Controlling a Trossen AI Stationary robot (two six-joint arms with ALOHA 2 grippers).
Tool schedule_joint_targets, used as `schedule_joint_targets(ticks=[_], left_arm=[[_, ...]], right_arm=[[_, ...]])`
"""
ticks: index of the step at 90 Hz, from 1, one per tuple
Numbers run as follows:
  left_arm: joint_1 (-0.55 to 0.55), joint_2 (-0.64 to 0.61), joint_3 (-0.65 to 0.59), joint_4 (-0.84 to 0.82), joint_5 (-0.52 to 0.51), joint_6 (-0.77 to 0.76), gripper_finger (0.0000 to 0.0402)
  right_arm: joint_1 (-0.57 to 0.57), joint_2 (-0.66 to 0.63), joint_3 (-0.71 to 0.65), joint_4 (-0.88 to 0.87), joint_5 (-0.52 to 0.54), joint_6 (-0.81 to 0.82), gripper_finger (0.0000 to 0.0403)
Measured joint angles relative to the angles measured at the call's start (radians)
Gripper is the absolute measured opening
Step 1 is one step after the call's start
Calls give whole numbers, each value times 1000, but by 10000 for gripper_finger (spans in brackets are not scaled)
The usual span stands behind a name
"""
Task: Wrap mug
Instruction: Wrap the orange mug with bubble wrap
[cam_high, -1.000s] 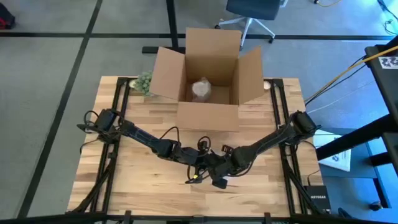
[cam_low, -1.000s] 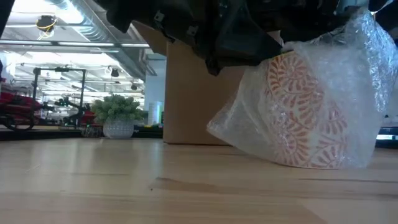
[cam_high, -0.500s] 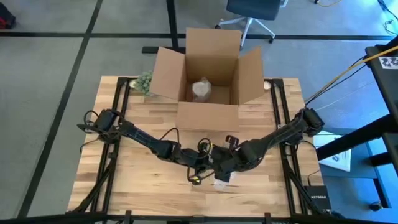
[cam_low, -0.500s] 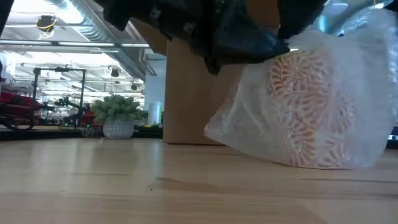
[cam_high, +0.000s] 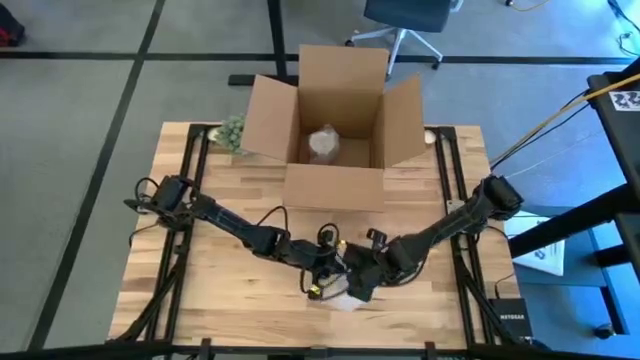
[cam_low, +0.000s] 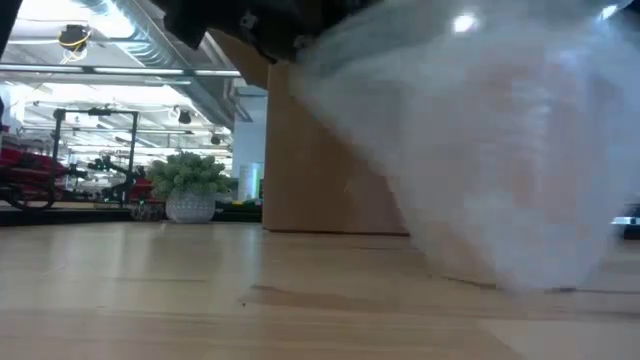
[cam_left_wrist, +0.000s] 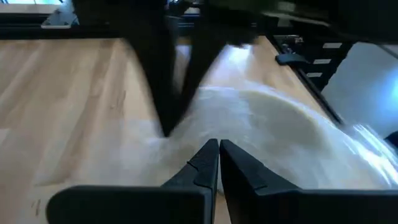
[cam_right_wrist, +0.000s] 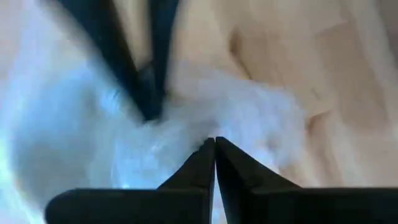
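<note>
A bundle of clear bubble wrap (cam_high: 343, 297) lies near the table's front middle and fills the right of the low view (cam_low: 480, 150), blurred. The mug is hidden inside it. My left gripper (cam_high: 322, 281) and my right gripper (cam_high: 357, 286) meet over the bundle, both shut, with their tips at the wrap. Each wrist view shows its own shut fingers against the wrap (cam_left_wrist: 267, 124) (cam_right_wrist: 205, 106) and the other arm's dark fingers beyond. My left gripper has its shut fingertips (cam_left_wrist: 208, 152) at the bubble wrap's top (cam_left_wrist: 214, 124), coming slanting down from the table's left. How many layers are between them does not show. The bundle's bottom rests on the table. My right gripper has its shut fingertips (cam_right_wrist: 208, 149) in the crumpled wrap (cam_right_wrist: 186, 134), coming slanting down from the table's right, close to my left gripper's fingers. The pinch itself is hidden by the fingers and the blur.
An open cardboard box (cam_high: 335, 130) stands at the table's far middle with a wrapped item (cam_high: 324, 143) inside. A small potted plant (cam_high: 232, 131) sits to the left of the box. Bare wood lies to the left and right of the bundle.
The wrap has swept quickly across the mug's near side. The red pattern that showed through it a second ago is now hidden behind blurred wrap. My right gripper has shifted over the bundle beside my left gripper, which has stayed at the top.
</note>
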Motion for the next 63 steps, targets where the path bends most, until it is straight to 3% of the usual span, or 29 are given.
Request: schedule_joint_targets(ticks=[40, 63], left_arm=[[-10, -6, -2, -5, 2, 10, 0], [-38, -106, 1, -26, 4, 61, 0]], right_arm=[[10, -39, 38, -44, 31, 3, 0], [43, -44, 64, -114, 49, 33, 0]])
